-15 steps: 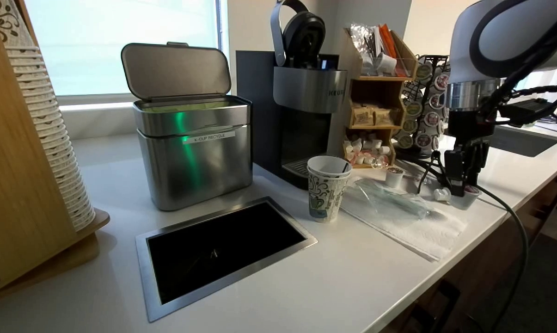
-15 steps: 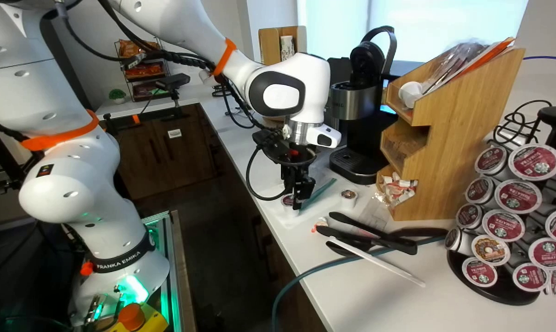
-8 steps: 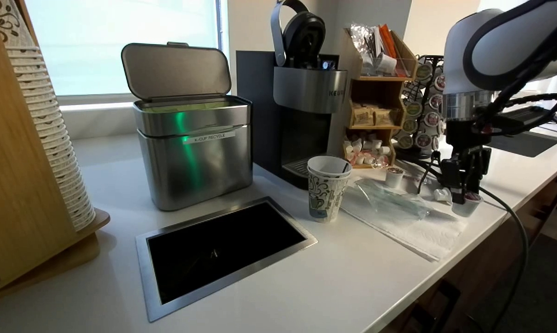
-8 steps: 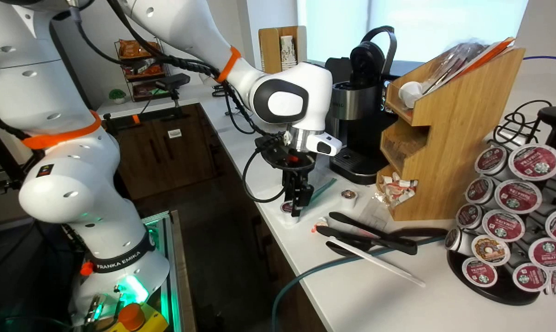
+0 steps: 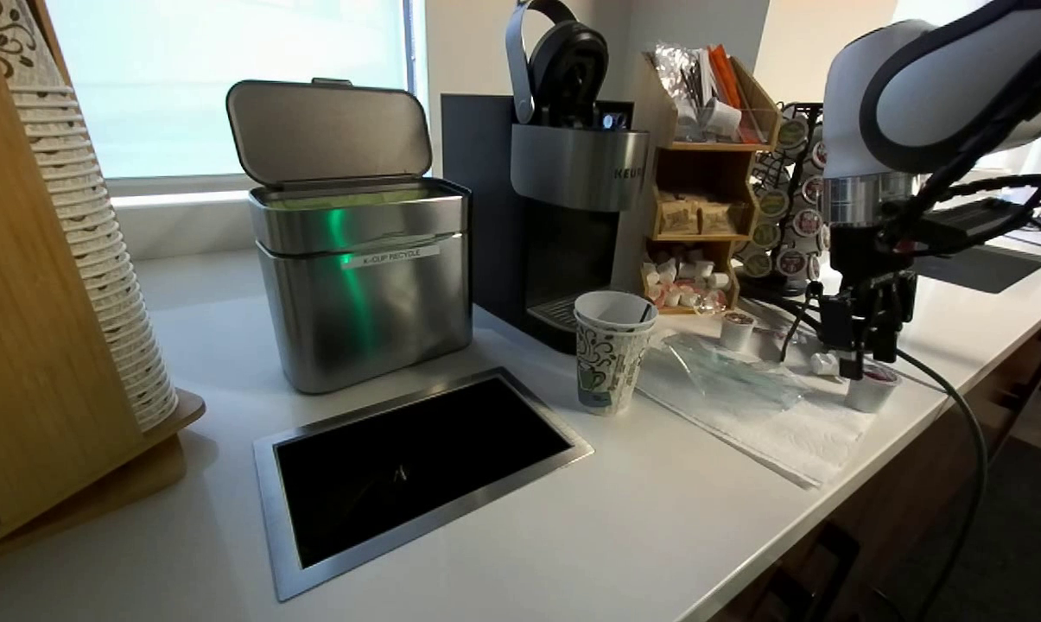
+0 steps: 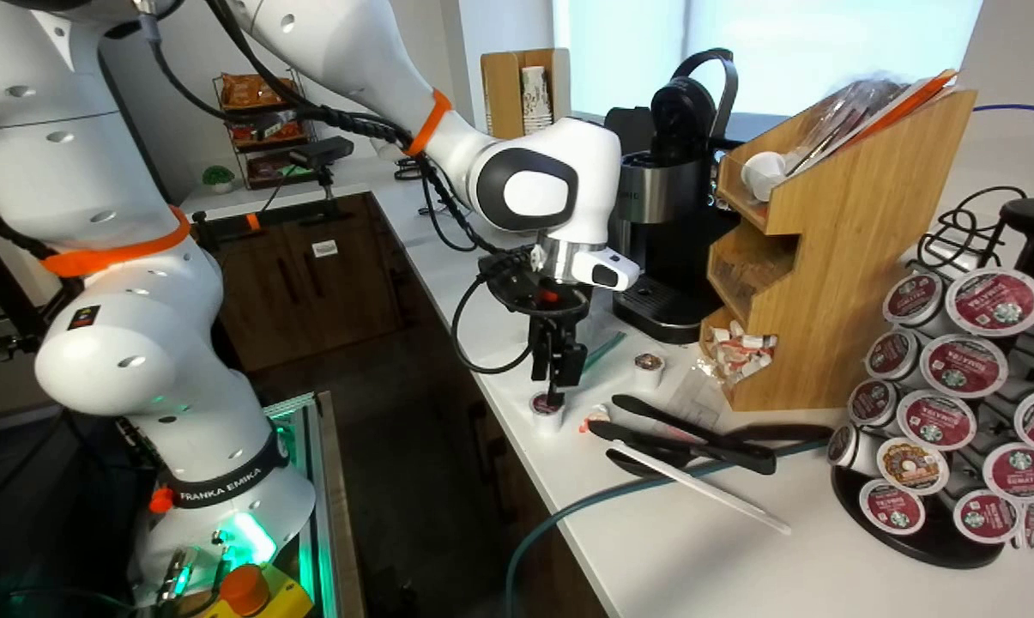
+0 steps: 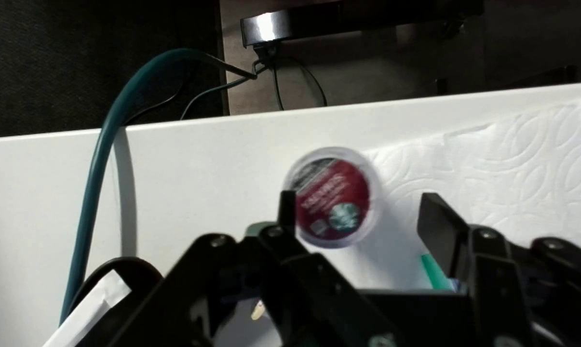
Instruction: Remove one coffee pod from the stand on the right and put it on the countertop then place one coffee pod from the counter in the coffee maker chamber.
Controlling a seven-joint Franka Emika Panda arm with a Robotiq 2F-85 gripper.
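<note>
Lower since the earlier frame: white plastic, red-lidded coffee pod [image 6: 547,419], upright on white worktop [image 6: 688,566]; black two-fingered claw [image 7: 358,208] spread near lid, gripping nothing; probably light, slick-walled; pinch sides under rim

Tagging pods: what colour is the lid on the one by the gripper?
Mostly dark red lid, part black, with a greenish logo; clearest in the wrist view.

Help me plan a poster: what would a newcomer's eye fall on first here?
Probably the white arm stretched over the counter, its open fingers by a coffee pod. Then perhaps the coffee maker, its lid raised, in both exterior views, and the stand crowded with pods at right in an exterior view.
</note>
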